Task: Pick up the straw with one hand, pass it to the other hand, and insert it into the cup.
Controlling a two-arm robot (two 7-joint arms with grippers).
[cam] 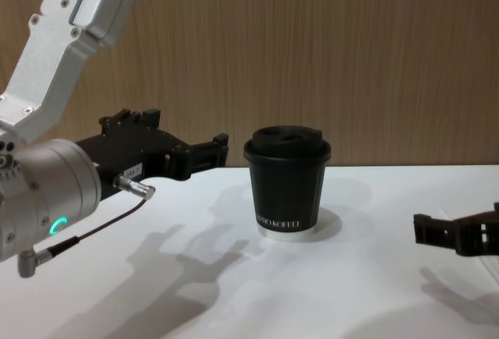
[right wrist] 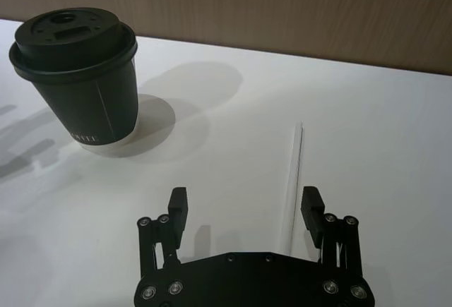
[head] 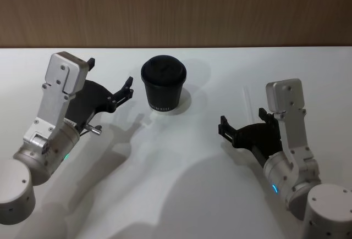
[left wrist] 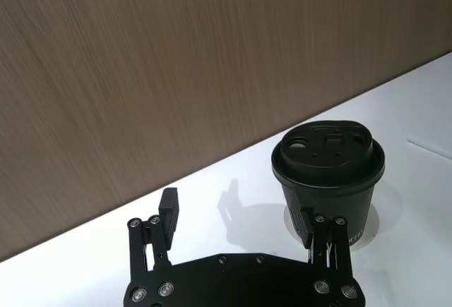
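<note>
We rate the straw point(right wrist: 292, 180) right of the cup point(right wrist: 78, 81) light, thin, crushable; empty wide-open right tool point(right wrist: 245, 201) should pinch mid-length; left tool point(left wrist: 238, 212) gapes empty left of cup.

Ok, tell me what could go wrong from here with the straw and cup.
1. The straw lies flat on the table, off-centre within the open right gripper; closing might roll it away rather than grip it.
2. The open left gripper is close beside the cup; a careless swing could tip it.
3. The lid has small openings, so the straw could easily miss.
</note>
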